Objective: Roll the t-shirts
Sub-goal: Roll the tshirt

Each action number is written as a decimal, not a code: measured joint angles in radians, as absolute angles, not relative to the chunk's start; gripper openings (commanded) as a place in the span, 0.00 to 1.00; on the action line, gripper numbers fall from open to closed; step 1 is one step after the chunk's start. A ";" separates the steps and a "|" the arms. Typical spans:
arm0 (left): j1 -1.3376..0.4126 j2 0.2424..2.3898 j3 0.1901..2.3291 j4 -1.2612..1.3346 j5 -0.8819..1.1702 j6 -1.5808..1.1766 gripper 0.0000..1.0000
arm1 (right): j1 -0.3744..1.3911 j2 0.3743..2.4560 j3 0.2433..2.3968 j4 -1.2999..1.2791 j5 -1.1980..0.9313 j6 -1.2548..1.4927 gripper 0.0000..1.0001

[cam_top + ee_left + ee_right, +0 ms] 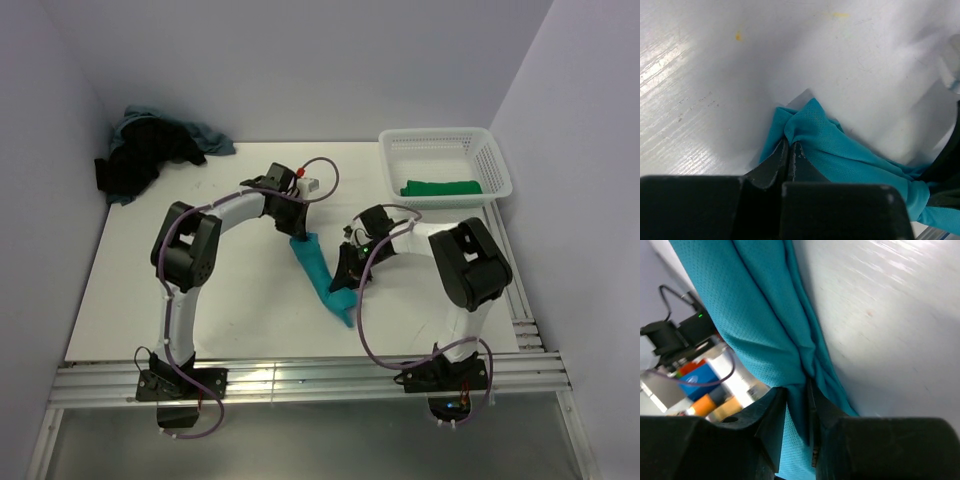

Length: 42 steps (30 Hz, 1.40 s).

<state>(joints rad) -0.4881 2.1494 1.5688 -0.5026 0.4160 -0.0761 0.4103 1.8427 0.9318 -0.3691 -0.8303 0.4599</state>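
White table, mesh basket and pale walls

A white table [230, 300] fills the scene, closed in by a pale lilac back wall [300, 60] and side walls on the left [40, 200] and right [590, 200]. A white plastic mesh basket [497, 160] sits at the table's far right corner. Silver metal rails [300, 378] run along the near edge, and more lie along the right side. In the left wrist view the tabletop [715, 100] shows fine scratches, a small orange-yellow speck [738, 35] and a fainter yellow smear [840, 15].
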 measured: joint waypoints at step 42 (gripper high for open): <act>-0.508 2.116 1.528 -0.504 0.317 -0.206 0.00 | 1.024 1.629 0.991 -0.509 0.054 0.586 0.73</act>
<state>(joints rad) -0.5076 2.1159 1.5276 -0.5037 0.3168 -0.2058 1.0241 1.6291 0.9905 -0.5095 0.0536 0.5861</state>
